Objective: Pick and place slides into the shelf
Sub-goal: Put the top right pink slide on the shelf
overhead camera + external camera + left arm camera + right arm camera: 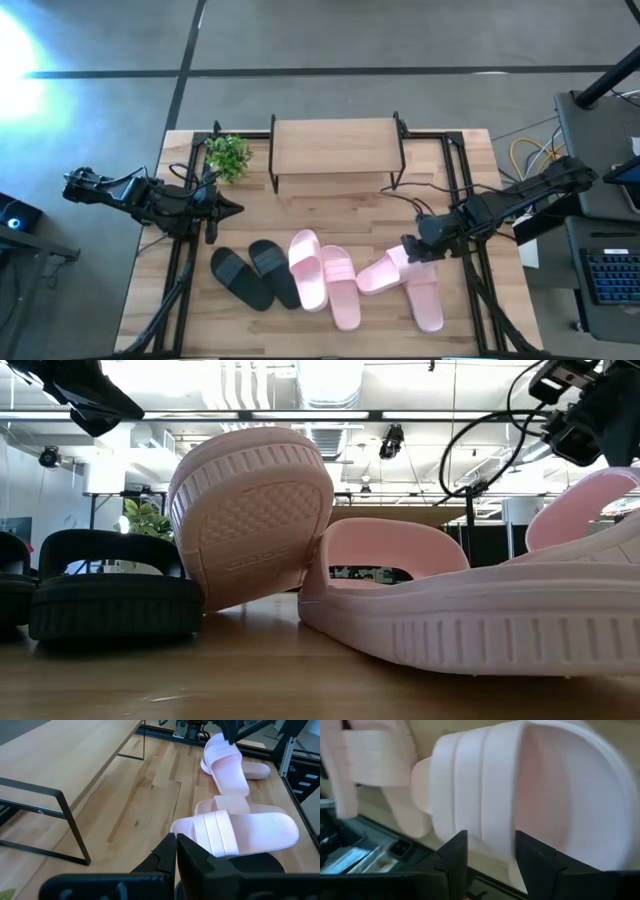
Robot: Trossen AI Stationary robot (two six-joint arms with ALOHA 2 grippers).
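Wooden table (330, 210) carries the slides; the right gripper (412, 250) hangs open over a light pink strap-topped slide (385, 272), risking a strap slip. Left gripper (228, 210) waits closed, light-wood black-legged shelf (335, 148) behind.

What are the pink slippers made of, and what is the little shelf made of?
The light pink slide sandals look like soft moulded foam or rubber: matte, with ribbed edges and a dotted tread on the sole, though the exact material is unclear. The small shelf seems to have a pale wooden top board with visible grain, on thin black legs that look like painted metal.
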